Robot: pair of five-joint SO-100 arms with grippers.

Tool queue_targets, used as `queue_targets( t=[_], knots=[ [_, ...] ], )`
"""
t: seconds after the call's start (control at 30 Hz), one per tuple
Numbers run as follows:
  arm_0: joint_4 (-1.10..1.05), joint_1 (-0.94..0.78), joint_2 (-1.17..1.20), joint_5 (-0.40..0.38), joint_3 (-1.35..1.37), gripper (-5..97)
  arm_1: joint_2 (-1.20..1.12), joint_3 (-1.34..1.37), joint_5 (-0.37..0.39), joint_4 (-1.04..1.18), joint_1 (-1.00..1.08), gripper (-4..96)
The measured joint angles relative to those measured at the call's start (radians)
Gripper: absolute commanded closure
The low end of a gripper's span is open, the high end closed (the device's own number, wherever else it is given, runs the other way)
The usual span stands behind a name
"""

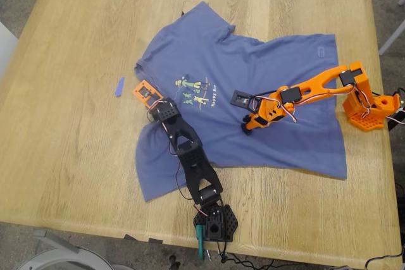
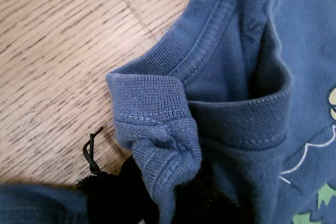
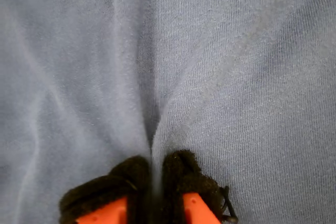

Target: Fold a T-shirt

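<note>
Since the shirt is plain soft cotton jersey, expect it to be light, floppy and a bit clingy on the wood, not slippery and not fragile. It lies mostly flat in the middle of the table, print side up, one sleeve towards the far edge in the exterior view, the other by the black arm.

My first gripper has its jaws closed on a bunched bit of the ribbed collar, which curls up thick between the pads. That hem is the best handle, I'd say: doubled fabric, less stretch.

My second gripper is pinched tight on a thin ridge of the body cloth, and wrinkles fan out from it. A single layer like that may slide free or drag the rest along, so seams or edges look safer.
</note>
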Motion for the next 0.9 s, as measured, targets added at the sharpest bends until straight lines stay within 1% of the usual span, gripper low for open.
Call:
queue_targets(
  t=[0.07, 0.37, 0.47, 0.63, 0.9],
  knots=[
    [0.002, 0.000, 0.025, 0.000, 0.032, 92, 0.000, 0.006, 0.000, 0.000, 0.018, 90.9],
    [-0.055, 0.028, 0.109, 0.000, 0.161, 92, 0.011, -0.003, -0.014, 0.014, 0.120, 91.1],
    [-0.075, 0.044, 0.124, 0.000, 0.190, 92, 0.046, -0.006, -0.015, 0.029, 0.137, 91.1],
    [-0.087, 0.083, 0.141, -0.002, 0.202, 92, 0.101, -0.026, -0.015, 0.058, 0.156, 91.1],
    [-0.091, 0.118, 0.143, 0.000, 0.202, 92, 0.112, -0.104, -0.031, 0.097, 0.175, 91.1]
  ],
)
